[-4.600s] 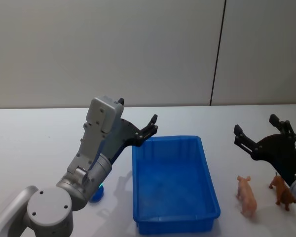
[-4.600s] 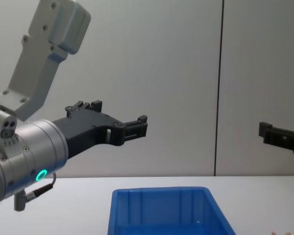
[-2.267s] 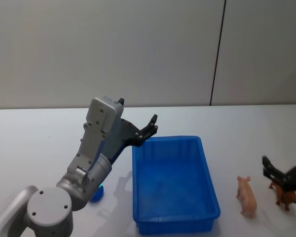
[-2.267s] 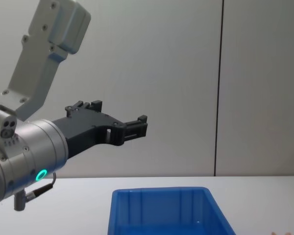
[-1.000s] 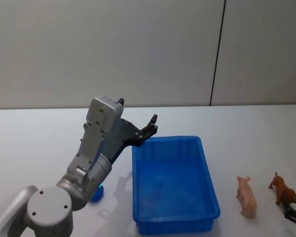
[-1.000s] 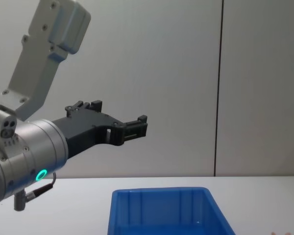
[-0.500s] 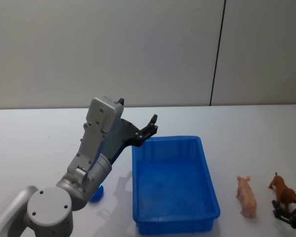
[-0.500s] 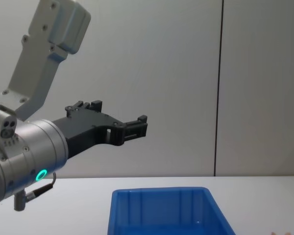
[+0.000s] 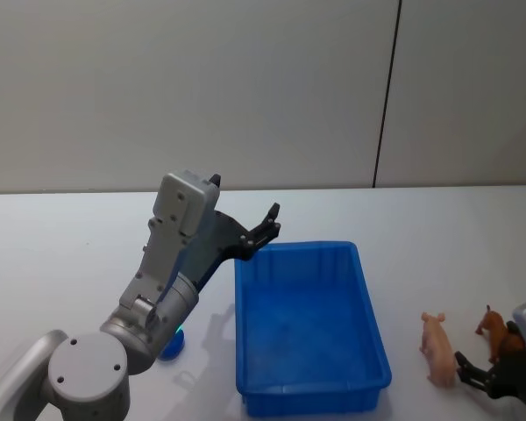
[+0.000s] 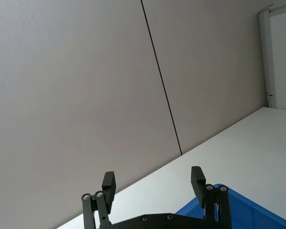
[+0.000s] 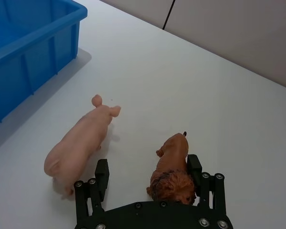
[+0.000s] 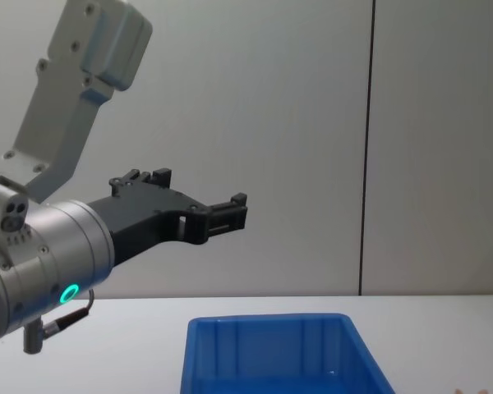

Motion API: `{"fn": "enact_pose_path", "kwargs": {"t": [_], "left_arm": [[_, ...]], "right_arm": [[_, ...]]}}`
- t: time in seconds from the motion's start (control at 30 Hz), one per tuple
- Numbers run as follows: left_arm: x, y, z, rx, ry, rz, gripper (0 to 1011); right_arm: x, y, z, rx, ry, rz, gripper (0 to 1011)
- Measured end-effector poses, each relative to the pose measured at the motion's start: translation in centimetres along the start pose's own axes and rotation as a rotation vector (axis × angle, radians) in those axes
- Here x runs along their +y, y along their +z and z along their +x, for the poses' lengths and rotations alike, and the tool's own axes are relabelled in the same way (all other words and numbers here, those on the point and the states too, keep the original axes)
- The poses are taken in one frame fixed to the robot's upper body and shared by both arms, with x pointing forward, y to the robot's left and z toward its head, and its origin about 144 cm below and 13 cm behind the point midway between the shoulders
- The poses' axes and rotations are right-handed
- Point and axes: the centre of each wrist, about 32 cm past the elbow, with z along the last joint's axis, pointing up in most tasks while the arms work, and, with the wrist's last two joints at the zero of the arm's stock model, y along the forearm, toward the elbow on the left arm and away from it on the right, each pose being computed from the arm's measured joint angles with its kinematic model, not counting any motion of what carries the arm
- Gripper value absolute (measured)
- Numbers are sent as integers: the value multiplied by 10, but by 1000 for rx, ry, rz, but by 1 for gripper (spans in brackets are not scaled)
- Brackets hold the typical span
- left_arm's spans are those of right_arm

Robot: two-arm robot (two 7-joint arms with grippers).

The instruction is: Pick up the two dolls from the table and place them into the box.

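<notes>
"Where's the right gripper now?"

"Down low at the right end of the flat white table, jaws spread wide with nothing gripped. The small brown plastic animal with the shaggy mane stands between them. It's close against one finger, touching or nearly, and not centred."

"And the pale pink plastic pig?"

"Just beside the brown one, with its rear end next to the other finger, on the outside. That's my worry. If the jaws close from here, I reckon the near finger pushes the brown one toward the middle before the other finger arrives. It could be shoved sideways or tip over before it's pinched."

"Could it catch the pig too?"

"If the gripper drifts any nearer the pig, yes. It could knock it over or scoot it across the table. Both toys stand on the table to the right of the bright blue rectangular plastic box, which has nothing in it yet."

"And the grip itself?"

"It looks set for the head end. A bulgy mane is a poor thing to pinch, and it may squirt out on the lift."

"What about the left gripper?"

"Raised by the box's far left corner, wide open and empty. I'd say it gets in the way only if the carry swings that far over."
</notes>
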Motion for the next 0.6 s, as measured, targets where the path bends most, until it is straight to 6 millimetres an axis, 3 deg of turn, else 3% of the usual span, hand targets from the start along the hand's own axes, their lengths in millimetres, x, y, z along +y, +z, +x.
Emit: {"fn": "enact_pose_path", "kwargs": {"t": [0.2,0.47,0.6], "left_arm": [[0,0,0,0,0,0,1002],[0,0,0,0,0,0,1002],[0,0,0,0,0,0,1002]], "right_arm": [[9,0,-4,-6,-2,6,995],[15,1,-6,-10,-4,11,826],[16,2,-7,-11,-4,12,799]]}}
